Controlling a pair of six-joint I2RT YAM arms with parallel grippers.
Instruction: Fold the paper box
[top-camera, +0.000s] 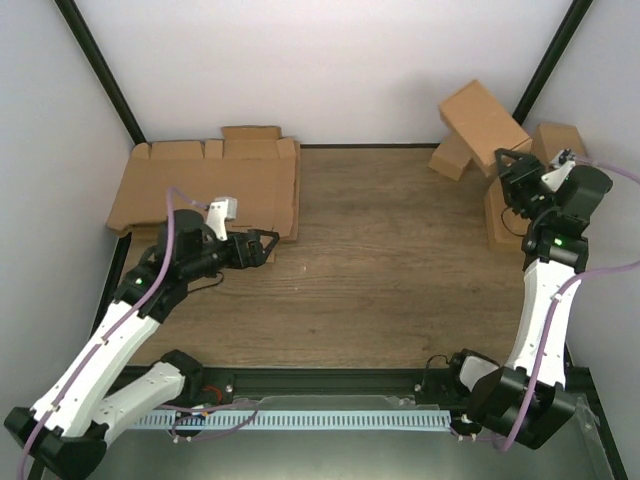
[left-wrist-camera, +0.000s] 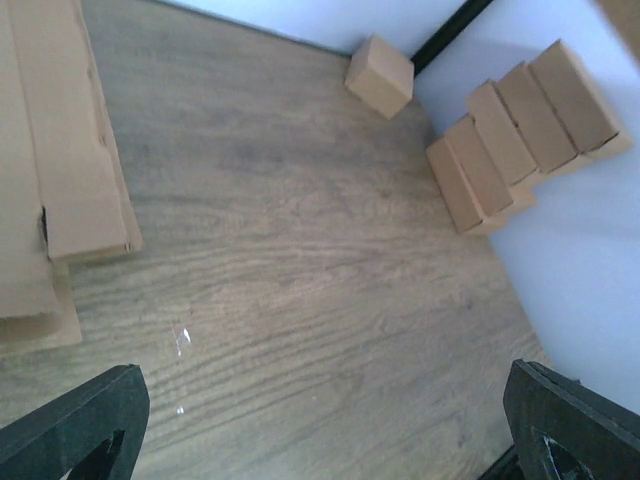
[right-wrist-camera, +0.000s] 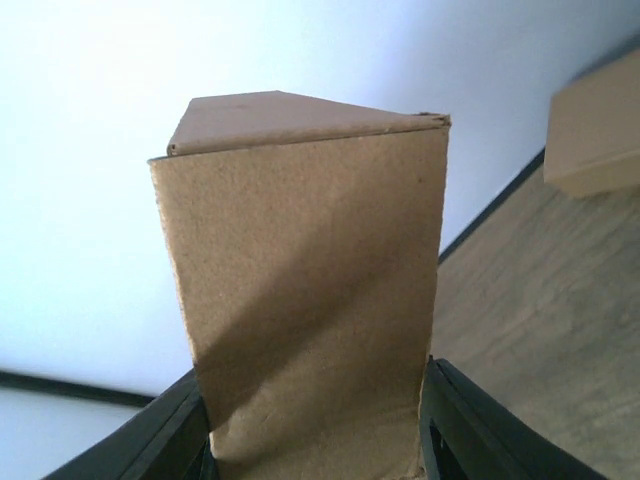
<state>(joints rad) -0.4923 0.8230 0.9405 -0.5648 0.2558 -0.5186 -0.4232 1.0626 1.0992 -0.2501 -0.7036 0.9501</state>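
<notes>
A brown wooden worktop (top-camera: 400, 280) fills the space between pale walls. Large flat cardboard sheets (top-camera: 200, 185) with notched edges lie stacked in its far left corner. The white left arm (top-camera: 110, 340) reaches forward from the near edge towards those sheets. The white right arm (top-camera: 540, 300) stretches up along the right side to the far right corner.

The paper box (top-camera: 483, 118), a plain brown oblong carton, is folded up and is held tilted above that far right corner. The right tool (top-camera: 512, 172) has it clamped by one end, with a black finger pressed on each side. A row of brown cartons (left-wrist-camera: 520, 130) leans against the right wall. A cube-shaped carton (top-camera: 450, 157) sits on the worktop, well below the held box.

The left tool (top-camera: 264, 245) hovers at the near right corner of the sheets. Its fingers are spread wide with nothing between them.
</notes>
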